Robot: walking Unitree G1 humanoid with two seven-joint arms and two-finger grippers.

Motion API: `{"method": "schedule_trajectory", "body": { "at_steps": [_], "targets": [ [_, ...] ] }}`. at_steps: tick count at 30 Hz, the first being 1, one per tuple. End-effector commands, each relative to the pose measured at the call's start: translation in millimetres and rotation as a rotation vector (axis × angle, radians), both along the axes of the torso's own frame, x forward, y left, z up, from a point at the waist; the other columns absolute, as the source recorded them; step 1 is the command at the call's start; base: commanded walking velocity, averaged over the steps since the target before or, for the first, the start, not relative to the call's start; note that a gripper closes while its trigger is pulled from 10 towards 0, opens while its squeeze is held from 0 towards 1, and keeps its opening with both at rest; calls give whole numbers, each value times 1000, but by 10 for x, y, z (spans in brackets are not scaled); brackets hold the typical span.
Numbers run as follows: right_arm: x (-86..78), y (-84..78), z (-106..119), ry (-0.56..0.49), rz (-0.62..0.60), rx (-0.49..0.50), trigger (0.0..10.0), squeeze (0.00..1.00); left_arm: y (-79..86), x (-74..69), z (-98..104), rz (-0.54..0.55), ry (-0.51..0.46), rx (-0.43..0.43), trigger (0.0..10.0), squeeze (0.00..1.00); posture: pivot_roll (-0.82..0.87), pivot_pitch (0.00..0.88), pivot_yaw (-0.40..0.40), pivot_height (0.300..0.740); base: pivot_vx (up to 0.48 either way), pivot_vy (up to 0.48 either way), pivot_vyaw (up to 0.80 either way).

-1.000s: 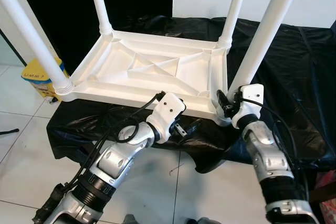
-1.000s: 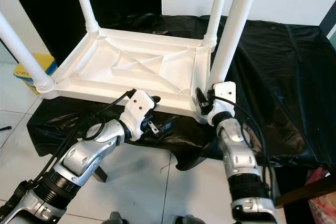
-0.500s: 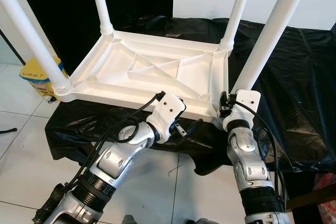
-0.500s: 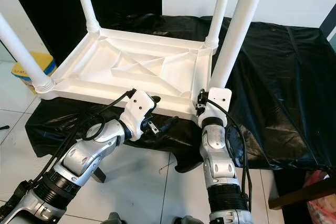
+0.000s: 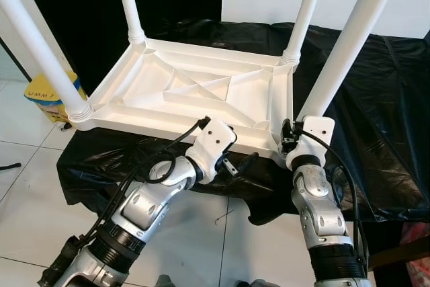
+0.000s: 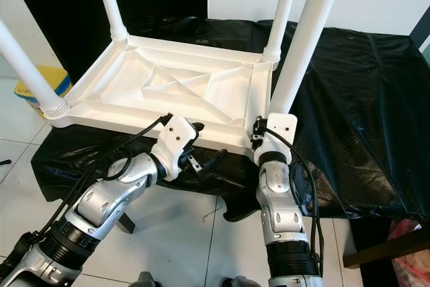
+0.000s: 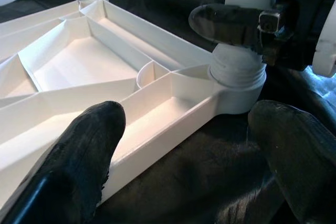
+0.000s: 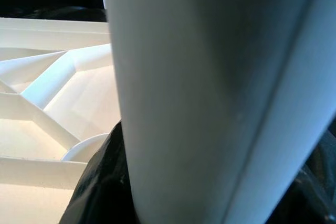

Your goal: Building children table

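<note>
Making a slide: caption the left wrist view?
Open left gripper beside upturned white table; right gripper clasps its leg.

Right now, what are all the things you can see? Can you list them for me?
Tabletop: one, white, upside down on the black sheet.
Legs: four, white, one standing up from each corner of the tabletop.
Sheet: one, black, spread under the tabletop.
Box: one, yellow, on the floor behind the near left leg.
Floor: white tiles, below the sheet.
Left gripper: fingers open, by the tabletop's near edge.
Right gripper: fingers closed on the base of the near right leg.
</note>
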State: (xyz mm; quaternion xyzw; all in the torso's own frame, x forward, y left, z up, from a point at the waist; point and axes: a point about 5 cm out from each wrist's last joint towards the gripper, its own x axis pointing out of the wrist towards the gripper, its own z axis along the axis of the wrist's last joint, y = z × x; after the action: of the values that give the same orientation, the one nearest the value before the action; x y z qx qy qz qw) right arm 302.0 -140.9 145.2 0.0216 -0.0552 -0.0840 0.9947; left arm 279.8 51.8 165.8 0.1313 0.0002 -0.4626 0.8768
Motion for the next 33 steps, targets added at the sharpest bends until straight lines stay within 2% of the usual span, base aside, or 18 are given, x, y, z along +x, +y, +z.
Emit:
{"method": "schedule_trajectory", "body": {
  "at_steps": [1, 2, 3, 15, 16, 17, 21, 23, 24, 25, 28, 30, 31, 33],
  "targets": [
    [-42, -32, -167, 83, 2, -8, 10000, 0, -31, -78, -24, -107, 31, 18, 10000, 0, 72, 127, -53, 740, 0, 0, 0],
    [-43, -32, -163, 81, 7, -11, 10000, 0, -28, -77, -25, -105, 31, 18, 10000, 0, 71, 126, -52, 740, 0, 0, 0],
    [-41, -29, -150, 72, 18, -16, 10000, 1000, -26, -74, -25, -105, 32, 18, 10000, 0, 69, 126, -49, 740, 0, 0, 0],
    [-98, -51, -96, 26, 46, -15, 10000, 1000, -8, -64, -9, -92, 34, 5, 10000, 0, 56, 127, -37, 740, 0, 0, 0],
    [-148, -73, -107, 16, 56, -18, 10000, 59, 26, -56, -9, -66, 38, -12, 10000, 0, 51, 133, -33, 740, 0, 0, 0],
    [-195, -90, -137, 12, 79, -26, 10000, 0, 77, -37, -11, -22, 42, -38, 10000, 0, 49, 140, -33, 740, 0, 0, 0],
    [-217, -125, -183, 11, 111, -35, 10000, 0, 161, 6, -8, 48, 41, -71, 10000, 0, 43, 140, -31, 740, 0, 0, 0],
    [-80, -252, -157, -4, 149, -54, 10000, 0, 286, 137, 74, 157, 0, -116, 10000, 0, 41, 151, -30, 740, 0, 0, 0],
    [-80, -252, -157, -4, 149, -54, 10000, 0, 286, 137, 74, 157, 0, -116, 10000, 0, 41, 151, -30, 740, 0, 0, 0],
    [-11, -324, -129, -12, 163, -62, 10000, 0, 356, 208, 117, 214, -20, -134, 10000, 0, 41, 155, -30, 740, 0, 0, 0],
    [50, -395, -105, -17, 168, -73, 10000, 0, 431, 276, 145, 266, -26, -151, 10000, 0, 41, 155, -30, 740, 0, 0, 0],
    [144, -559, -59, -21, 157, -94, 10000, 0, 577, 392, 184, 364, -39, -172, 10000, 0, 51, 168, -35, 740, 0, 0, 0],
    [144, -559, -59, -21, 157, -94, 10000, 0, 577, 392, 184, 364, -39, -172, 10000, 0, 51, 168, -35, 740, 0, 0, 0],
    [209, -693, -33, -18, 141, -108, 10000, 0, 707, 477, 212, 454, -53, -189, 10000, 0, 53, 171, -37, 740, 0, 0, 0]
  ]
}}
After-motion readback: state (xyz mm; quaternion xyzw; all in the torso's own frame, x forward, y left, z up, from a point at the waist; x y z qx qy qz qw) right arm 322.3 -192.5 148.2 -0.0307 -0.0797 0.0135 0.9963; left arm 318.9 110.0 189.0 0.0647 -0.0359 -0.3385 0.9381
